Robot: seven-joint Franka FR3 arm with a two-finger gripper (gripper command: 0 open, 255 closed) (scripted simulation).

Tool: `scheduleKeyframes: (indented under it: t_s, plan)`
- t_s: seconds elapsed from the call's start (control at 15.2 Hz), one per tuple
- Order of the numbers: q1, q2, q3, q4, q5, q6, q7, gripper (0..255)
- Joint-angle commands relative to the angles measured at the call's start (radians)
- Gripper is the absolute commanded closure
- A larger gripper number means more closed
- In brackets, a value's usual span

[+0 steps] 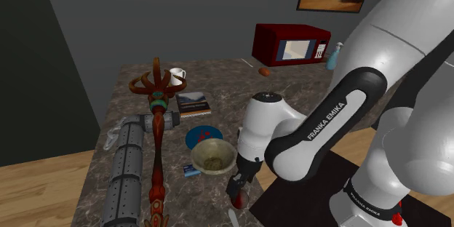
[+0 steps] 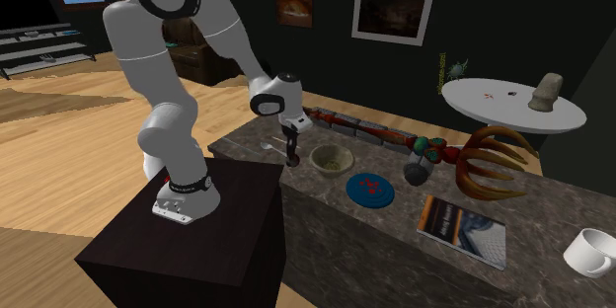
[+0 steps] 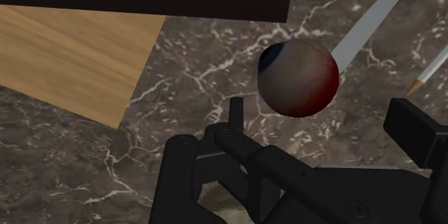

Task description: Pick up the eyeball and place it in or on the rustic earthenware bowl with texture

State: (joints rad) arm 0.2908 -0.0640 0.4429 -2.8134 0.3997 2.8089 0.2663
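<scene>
The eyeball [image 3: 298, 77], a round ball shaded grey and red with a dark patch, lies on the dark marble counter [image 3: 187, 79] just beyond my fingertips and in line with the gap between them. My black gripper [image 3: 327, 122] is open, and its fingers do not touch the ball. In the shoulder view the gripper [image 1: 236, 189] points down near the counter's front edge. The earthenware bowl [image 1: 212, 156] is rough and tan-green, and it stands close beside the gripper toward that view's left. In the second exterior view the gripper [image 2: 291, 153] hangs just left of the bowl [image 2: 332, 161].
A grey blade-like strip [image 3: 373, 18] and a pencil tip [image 3: 423, 79] lie by the eyeball. On the counter are a blue plate [image 1: 204, 134], an ornate red staff [image 1: 156, 138], a grey tube [image 1: 124, 174], a book [image 1: 193, 103], a mug [image 1: 177, 75] and a red microwave [image 1: 291, 44].
</scene>
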Motion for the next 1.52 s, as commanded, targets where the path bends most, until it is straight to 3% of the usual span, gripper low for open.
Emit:
scheduleKeyframes:
  t_s: [0.0, 0.4, 0.86, 0.92, 1.45]
  plan:
    - [-0.001, 0.066, 0.007, 0.010, -0.022, 0.060, 0.019, 0]
    - [0.010, 0.190, -0.014, 0.024, -0.094, 0.168, 0.067, 0]
    - [0.010, 0.190, -0.014, 0.024, -0.093, 0.167, 0.066, 0]
    - [0.010, 0.190, -0.014, 0.024, -0.093, 0.167, 0.066, 255]
    - [0.010, 0.190, -0.014, 0.024, -0.093, 0.167, 0.066, 255]
